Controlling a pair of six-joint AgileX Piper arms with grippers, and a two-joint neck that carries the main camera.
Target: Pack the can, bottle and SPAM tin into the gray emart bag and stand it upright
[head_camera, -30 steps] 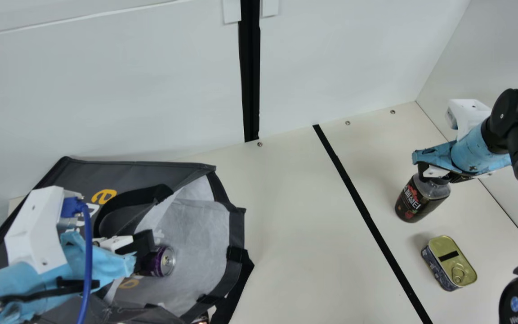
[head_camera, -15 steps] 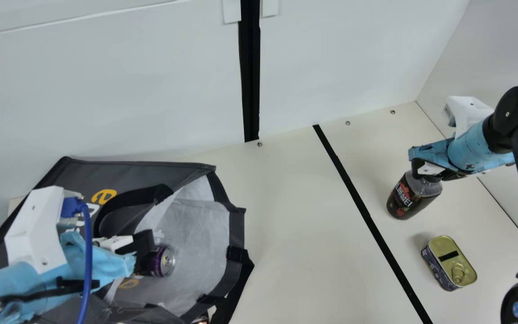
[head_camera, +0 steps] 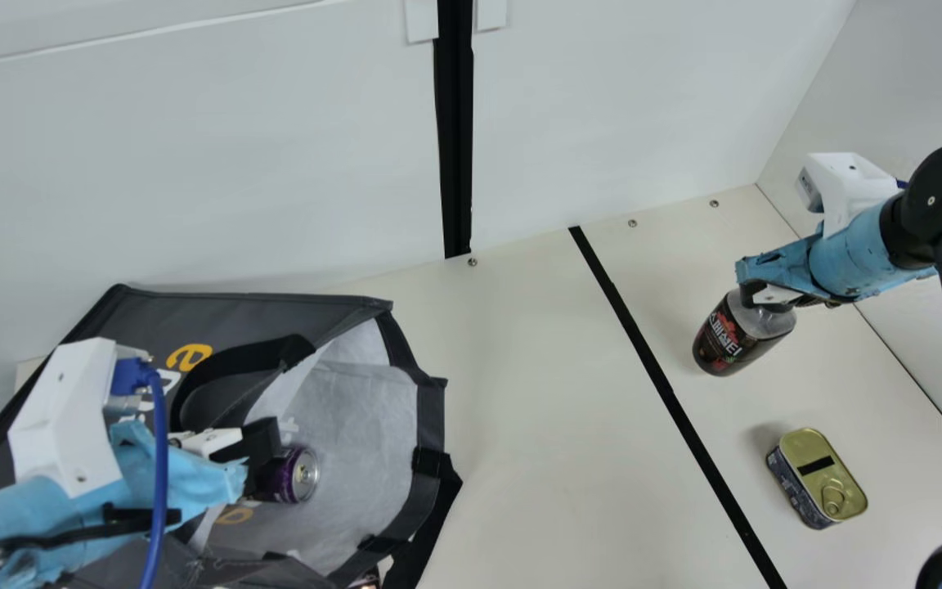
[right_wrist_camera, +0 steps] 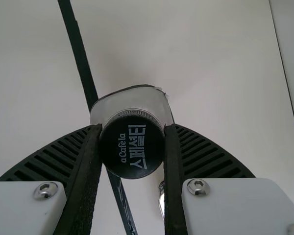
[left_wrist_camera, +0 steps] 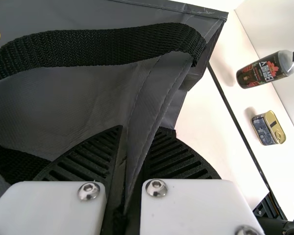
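In the main view my left gripper [head_camera: 265,458] is at the mouth of the gray emart bag [head_camera: 242,319], which lies on its side. The left wrist view has my left gripper [left_wrist_camera: 137,152] shut on a fold of the bag's edge [left_wrist_camera: 152,98]. A purple can [head_camera: 301,474] lies inside, beside those fingers. At the right, my right gripper [head_camera: 757,296] holds the dark bottle [head_camera: 733,335] by its neck, tilted and apart from its shadow. Seen from the wrist, my right gripper [right_wrist_camera: 132,147] is shut around the black cap. The tin [head_camera: 818,478] rests flat on the table.
A black tape line [head_camera: 659,380] crosses the table [head_camera: 553,425] between bag and bottle. White walls stand behind and at the right. Part of another dark item [head_camera: 367,580] shows below the bag's mouth.
My right gripper has carried the bottle a little up and left in the main view, away from the tin. The left arm, bag, can and tin have stayed put.
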